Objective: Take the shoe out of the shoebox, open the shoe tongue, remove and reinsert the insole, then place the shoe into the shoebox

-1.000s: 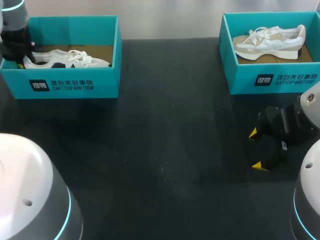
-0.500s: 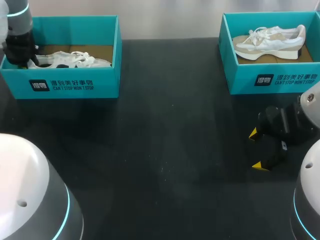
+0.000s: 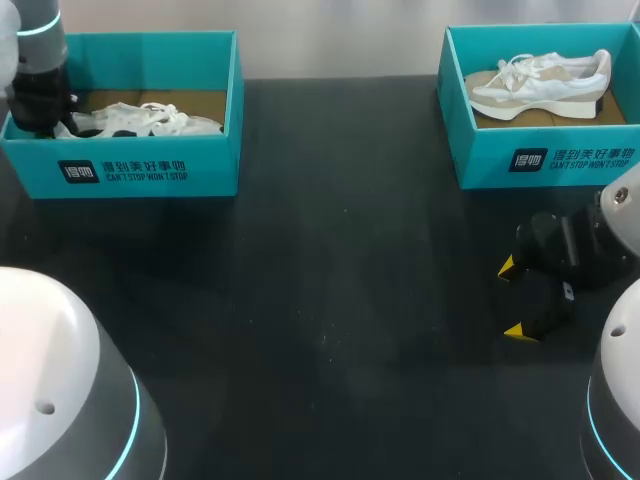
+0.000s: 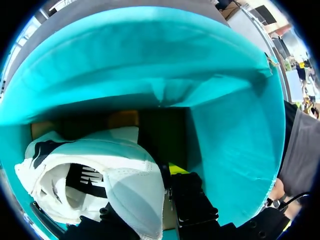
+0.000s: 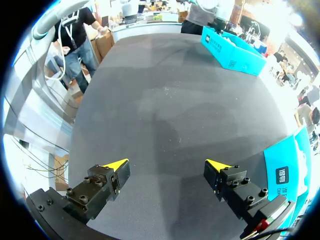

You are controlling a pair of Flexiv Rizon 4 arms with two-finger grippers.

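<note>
Wrist view alone shows left claw (image 4: 152, 195) pinching shoe (image 4: 95, 172); right claw (image 5: 167, 167) gapes wide.

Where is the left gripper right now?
In the head view the left gripper is at far left, down inside the left shoebox, its jaws closed on the heel of the white shoe.
</note>
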